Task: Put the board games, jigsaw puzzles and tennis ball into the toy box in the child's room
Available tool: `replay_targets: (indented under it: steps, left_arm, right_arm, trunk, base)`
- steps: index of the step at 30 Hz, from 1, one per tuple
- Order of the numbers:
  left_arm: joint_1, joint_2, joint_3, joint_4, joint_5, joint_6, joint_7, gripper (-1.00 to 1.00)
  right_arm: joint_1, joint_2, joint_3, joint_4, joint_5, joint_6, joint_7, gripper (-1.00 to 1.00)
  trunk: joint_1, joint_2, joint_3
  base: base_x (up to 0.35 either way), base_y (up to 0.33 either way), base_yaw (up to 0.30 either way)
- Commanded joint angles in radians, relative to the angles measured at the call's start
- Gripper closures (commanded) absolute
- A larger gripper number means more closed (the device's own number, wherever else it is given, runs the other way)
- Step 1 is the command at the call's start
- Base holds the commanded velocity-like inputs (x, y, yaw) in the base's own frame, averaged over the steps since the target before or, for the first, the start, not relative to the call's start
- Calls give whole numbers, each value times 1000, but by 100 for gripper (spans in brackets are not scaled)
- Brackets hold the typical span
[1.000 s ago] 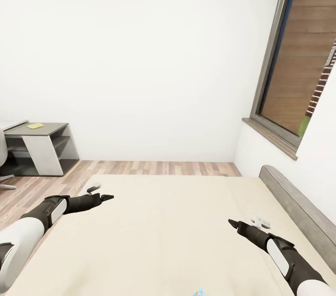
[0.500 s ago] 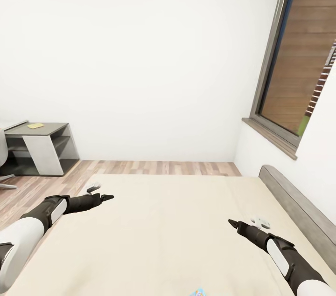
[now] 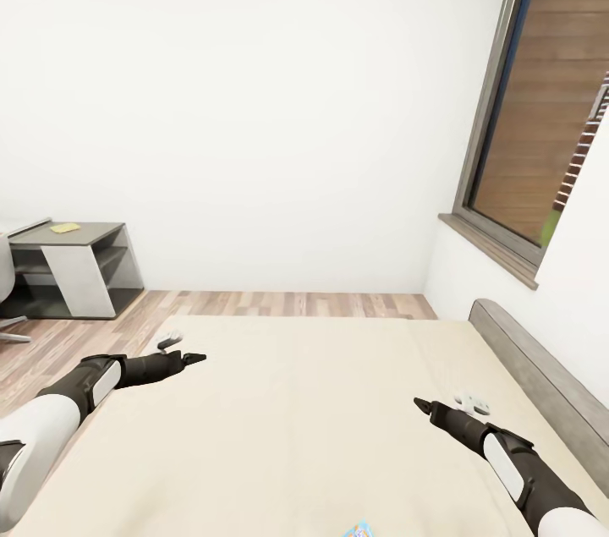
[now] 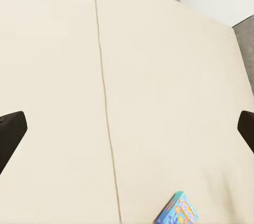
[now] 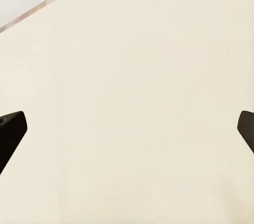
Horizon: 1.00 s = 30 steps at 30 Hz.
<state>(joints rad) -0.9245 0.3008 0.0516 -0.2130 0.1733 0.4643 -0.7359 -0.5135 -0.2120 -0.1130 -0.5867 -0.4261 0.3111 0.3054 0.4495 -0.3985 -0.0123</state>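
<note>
The bed [image 3: 321, 419] with its beige two-part mattress spreads out below me. One small blue board game [image 3: 361, 530] lies on the mattress at the near edge of the head view. It is also in the left wrist view as a blue printed box [image 4: 177, 211]. My left gripper [image 3: 196, 358] hovers open over the left side of the mattress, its dark fingertips [image 4: 10, 134] far apart and holding nothing. On the right side, near the headboard, my right gripper [image 3: 419, 404] is open too, with only bare mattress between its fingertips [image 5: 10, 130].
A grey headboard [image 3: 541, 385] runs along the bed's right side under a tall grey-framed window [image 3: 541, 97]. A low grey shelf unit [image 3: 80, 266] with a yellow flat item [image 3: 63, 227] stands at the far left on the wood-plank floor [image 3: 279, 303]. White walls close the back.
</note>
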Motion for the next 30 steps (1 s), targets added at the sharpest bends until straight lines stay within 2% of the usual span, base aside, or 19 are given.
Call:
replay_targets:
  steps: [1,24,30]
  left_arm:
    - [0,0,5,0,2,10,-2,-100]
    - [0,0,5,0,3,10,-2,-100]
    - [0,0,5,0,3,10,-2,-100]
  right_arm:
    - [0,0,-4,-1,-6,8,3,-100]
    - [0,0,-4,-6,-6,7,5,-100]
    - [1,0,-4,-46,-6,13,34,-100]
  trunk:
    - [1,-1,-1]
    - [1,-1,-1]
    - [1,-1,-1]
  base:
    - [0,0,0]
    - [0,0,0]
    - [0,0,0]
